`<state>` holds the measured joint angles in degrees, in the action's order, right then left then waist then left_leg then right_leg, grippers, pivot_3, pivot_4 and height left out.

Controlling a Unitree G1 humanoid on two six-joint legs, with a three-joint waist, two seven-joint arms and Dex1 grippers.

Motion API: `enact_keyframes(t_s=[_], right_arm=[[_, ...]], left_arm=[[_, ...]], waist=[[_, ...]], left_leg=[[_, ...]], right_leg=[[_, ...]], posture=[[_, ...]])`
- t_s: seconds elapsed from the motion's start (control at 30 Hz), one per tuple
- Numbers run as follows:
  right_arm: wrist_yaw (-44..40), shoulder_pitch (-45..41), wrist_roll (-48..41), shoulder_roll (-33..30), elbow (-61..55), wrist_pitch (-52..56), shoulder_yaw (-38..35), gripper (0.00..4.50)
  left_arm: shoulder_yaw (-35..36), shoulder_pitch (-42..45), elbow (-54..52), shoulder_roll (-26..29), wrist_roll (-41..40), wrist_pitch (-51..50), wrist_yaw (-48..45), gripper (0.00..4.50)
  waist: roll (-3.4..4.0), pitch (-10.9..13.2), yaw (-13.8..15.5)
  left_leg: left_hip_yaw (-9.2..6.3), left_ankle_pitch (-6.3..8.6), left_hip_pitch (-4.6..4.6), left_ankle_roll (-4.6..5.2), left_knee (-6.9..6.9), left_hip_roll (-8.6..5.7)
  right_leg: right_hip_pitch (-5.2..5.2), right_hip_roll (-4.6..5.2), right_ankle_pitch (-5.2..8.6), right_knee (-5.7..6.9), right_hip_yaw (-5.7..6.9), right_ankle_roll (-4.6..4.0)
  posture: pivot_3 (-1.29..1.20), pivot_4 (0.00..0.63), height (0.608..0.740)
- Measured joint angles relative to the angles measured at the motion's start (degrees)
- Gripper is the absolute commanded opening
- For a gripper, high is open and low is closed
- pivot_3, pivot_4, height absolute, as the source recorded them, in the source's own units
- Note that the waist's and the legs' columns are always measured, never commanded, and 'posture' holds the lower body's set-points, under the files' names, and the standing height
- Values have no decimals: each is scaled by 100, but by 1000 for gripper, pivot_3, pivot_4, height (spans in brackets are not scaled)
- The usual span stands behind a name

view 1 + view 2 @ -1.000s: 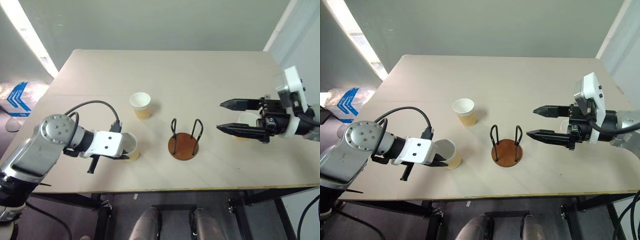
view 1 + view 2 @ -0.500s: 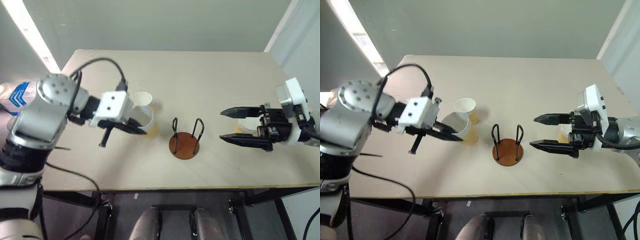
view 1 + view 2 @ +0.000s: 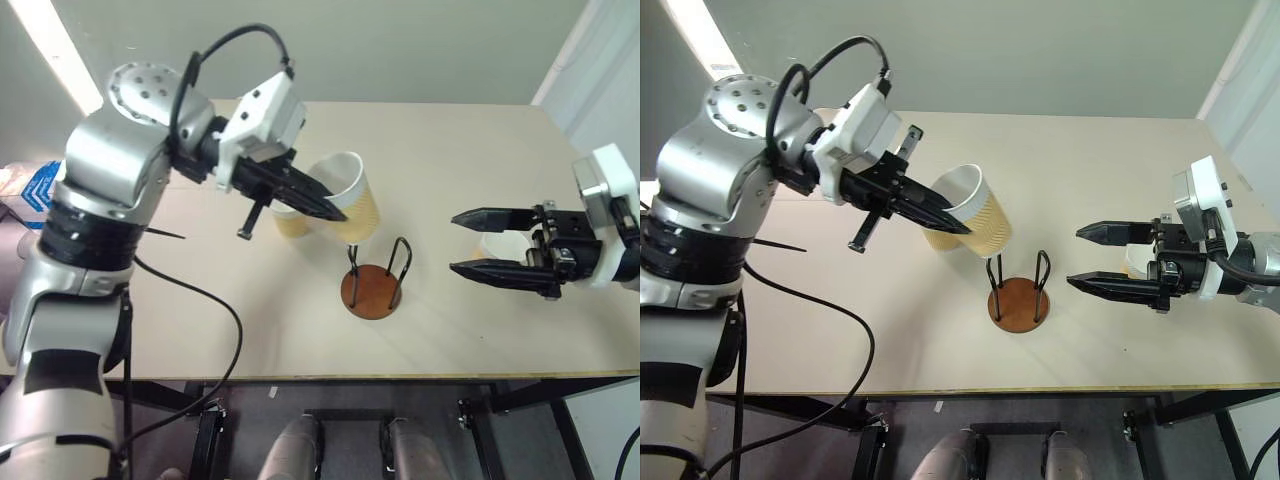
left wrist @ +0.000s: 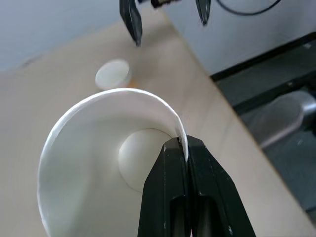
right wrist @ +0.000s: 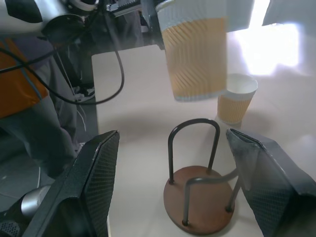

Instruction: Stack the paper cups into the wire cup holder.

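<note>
Paper cups number three: one [image 3: 975,220] pinched at its rim by the closed left claw [image 3: 958,222], raised above the single wire cup holder [image 3: 1017,295] on the table [image 3: 1110,180]; another [image 3: 290,222] behind it; a third [image 4: 113,74], seen from the left wrist, stands below the open, empty right claw [image 3: 1077,255].

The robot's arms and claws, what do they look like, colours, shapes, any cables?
The left arm is bulky silver-grey metal with a round joint cap dotted with screw holes, and a black cable loops over it to a white wrist block. The left claw has two slim, pointed black fingers. The right claw has the same black tapered fingers on a white wrist housing; up close, their inner pads show a fine mesh texture.
</note>
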<state>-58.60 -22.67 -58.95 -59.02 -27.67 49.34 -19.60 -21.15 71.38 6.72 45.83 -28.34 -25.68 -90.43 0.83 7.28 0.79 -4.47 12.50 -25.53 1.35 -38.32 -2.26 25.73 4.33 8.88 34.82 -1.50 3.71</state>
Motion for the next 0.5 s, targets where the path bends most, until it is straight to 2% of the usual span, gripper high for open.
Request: enact_keyframes(t_s=[0.23, 0.5], right_arm=[[211, 503, -28, -144, -27, 38, -744, 3651], [613, 965, -238, -149, -440, 146, -1306, 3651]], left_arm=[[-857, 195, 599, -306, 14, 792, -1, 23], [-1269, 413, 1131, -768, 111, 1381, -2, 23]], waist=[[0, 0, 18], [1, 0, 40]], left_leg=[[6, 5, -2, -2, -5, -1], [12, 15, -9, 3, -13, -2]], right_leg=[[-6, 2, -11, -8, -2, 59], [-7, 2, -6, -15, -4, 85]], posture=[[0, 150, 740], [0, 150, 740]])
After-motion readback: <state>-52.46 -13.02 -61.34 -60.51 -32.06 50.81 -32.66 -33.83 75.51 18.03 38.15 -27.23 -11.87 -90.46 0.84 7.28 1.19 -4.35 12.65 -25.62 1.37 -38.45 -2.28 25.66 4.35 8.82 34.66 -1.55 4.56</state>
